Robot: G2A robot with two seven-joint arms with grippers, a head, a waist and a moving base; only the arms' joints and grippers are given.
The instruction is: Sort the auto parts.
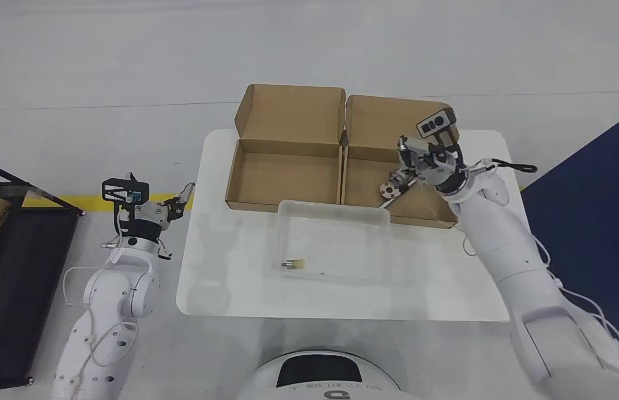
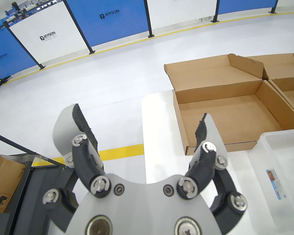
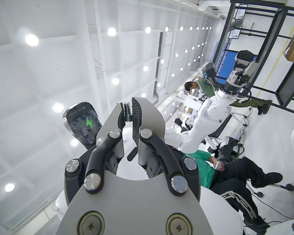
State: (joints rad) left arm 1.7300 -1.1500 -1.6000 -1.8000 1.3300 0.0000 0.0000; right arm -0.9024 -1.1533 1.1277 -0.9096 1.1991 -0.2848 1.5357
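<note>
Where the white table lies closest to the robot, in the lower middle of the top view, a clear plastic bin sits on it. One small part, pale with a darker end, lies on the bin's floor toward its lower left corner.

At the middle left of that frame the left gripper hangs just off the table's left edge, near a yellow floor line. Its two ribbed fingers are spread wide apart.

Farther off, in the upper right of the top view, the right gripper is held over the right half of the right cardboard box, close to the bin's upper right corner. It pinches a threaded metal part. In the right wrist view the two pads press against a short threaded stud, whose tip stands level with the fingertips. From above, a separate, rounder metal part lies past the fingers, on the box's floor.

Farthest from the robot, the right box and the left cardboard box stand side by side with their walls touching, just beyond the bin's far rim. Each has its lid folded back toward the top of the frame.
</note>
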